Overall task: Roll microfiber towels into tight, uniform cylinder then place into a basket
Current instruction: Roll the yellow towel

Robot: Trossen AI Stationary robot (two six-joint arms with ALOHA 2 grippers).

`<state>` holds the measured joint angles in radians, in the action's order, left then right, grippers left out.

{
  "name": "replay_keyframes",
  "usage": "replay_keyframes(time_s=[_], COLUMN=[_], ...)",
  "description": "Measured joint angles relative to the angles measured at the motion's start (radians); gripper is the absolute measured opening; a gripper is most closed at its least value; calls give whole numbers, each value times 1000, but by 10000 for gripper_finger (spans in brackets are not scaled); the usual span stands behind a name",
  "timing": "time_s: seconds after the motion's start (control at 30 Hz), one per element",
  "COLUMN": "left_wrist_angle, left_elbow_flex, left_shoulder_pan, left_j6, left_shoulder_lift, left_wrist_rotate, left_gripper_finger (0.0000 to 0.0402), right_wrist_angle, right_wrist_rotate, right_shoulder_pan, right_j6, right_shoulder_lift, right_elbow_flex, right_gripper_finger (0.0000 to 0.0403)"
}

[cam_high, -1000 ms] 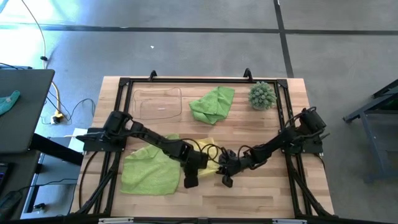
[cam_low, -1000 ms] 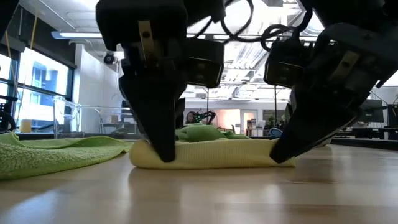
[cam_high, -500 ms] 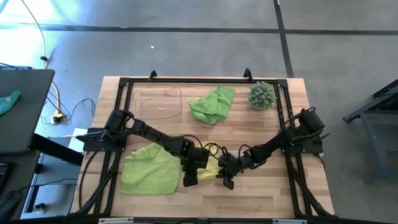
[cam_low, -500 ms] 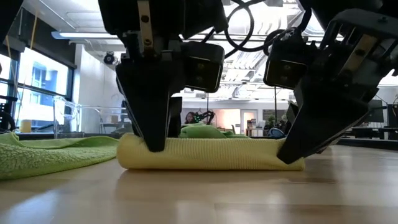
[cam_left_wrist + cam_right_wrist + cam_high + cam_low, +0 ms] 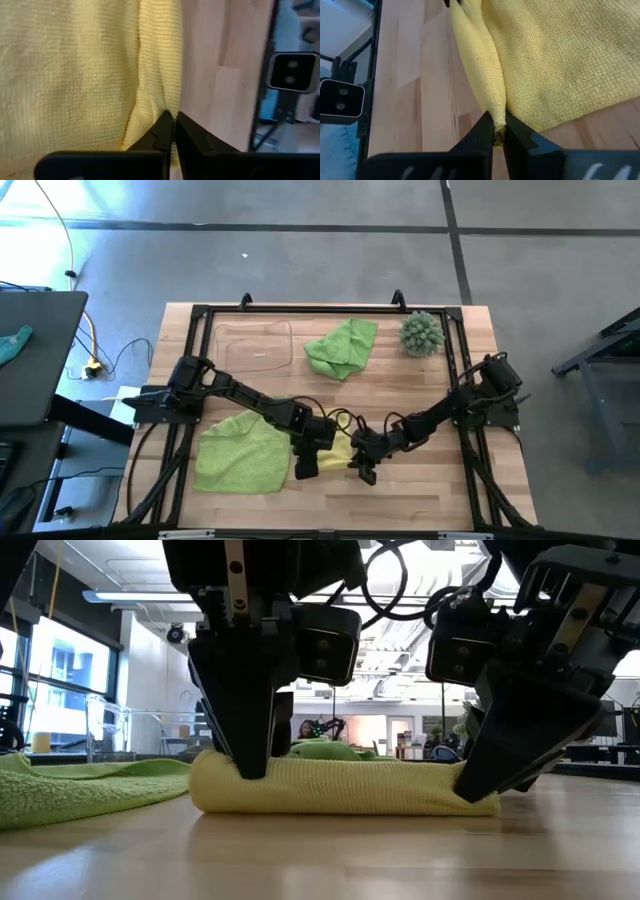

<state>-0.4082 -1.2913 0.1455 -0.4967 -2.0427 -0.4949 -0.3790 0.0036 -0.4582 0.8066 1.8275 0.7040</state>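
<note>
Beyond the tabletop (image 5: 420,480) a bright workshop stretches away, with tall windows and ceiling lights showing in the low view. Down on the wooden slats, near the front edge and about the middle of the width, lies the yellow towel (image 5: 340,787), partly rolled. Its rolled edge forms a low cylinder whose long axis runs side to side across the table, parallel to the front edge, with the unrolled remainder spread flat behind it.

At one end of that roll the left gripper (image 5: 307,470) stands pinched tight on the fold; the left wrist view shows the fingertips (image 5: 172,131) closed with yellow cloth bunched between them. At the other end the right gripper (image 5: 366,473) is clenched on the roll in the same way, its tips (image 5: 496,132) nipping the end of the rolled edge.

To the left of the yellow towel a lime green towel (image 5: 240,452) lies spread flat, its edge reaching under the left arm. A second lime green towel (image 5: 342,348) sits crumpled toward the back of the table. Left of that one, in the far left corner, is the clear basket (image 5: 252,345), lying flat and well apart from the grippers. A spiky green ball plant (image 5: 421,333) stands in the far right corner.
</note>
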Motion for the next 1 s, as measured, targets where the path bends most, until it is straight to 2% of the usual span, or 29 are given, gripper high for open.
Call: replay_keyframes(time_s=[0.23,0.4,0.53,0.7,0.8,0.9,1.0], left_wrist_angle=[-144,-165,-165,-162,-166,-167,-167], left_elbow_flex=[-75,-77,-77,-80,-82,-81,-81], left_shoulder_pan=[29,48,64,71,70,70,69], left_j6=[101,144,191,194,194,175,129], left_shoulder_lift=[18,18,17,-15,-34,-35,-30], left_wrist_rotate=[245,445,558,590,569,524,452], left_gripper_finger=[8,8,7,7,7,7,7], right_wrist_angle=[-4,-6,-6,-8,-9,9,61], right_wrist_rotate=[-1,-1,-1,-3,-6,-11,-29], right_shoulder_pan=[0,0,0,0,1,1,0], right_j6=[5,5,5,5,0,-30,-78], right_shoulder_lift=[-2,-2,-2,-2,-2,-15,-55], right_elbow_flex=[0,0,0,0,0,0,0], right_gripper_finger=[12,12,12,12,15,36,75])
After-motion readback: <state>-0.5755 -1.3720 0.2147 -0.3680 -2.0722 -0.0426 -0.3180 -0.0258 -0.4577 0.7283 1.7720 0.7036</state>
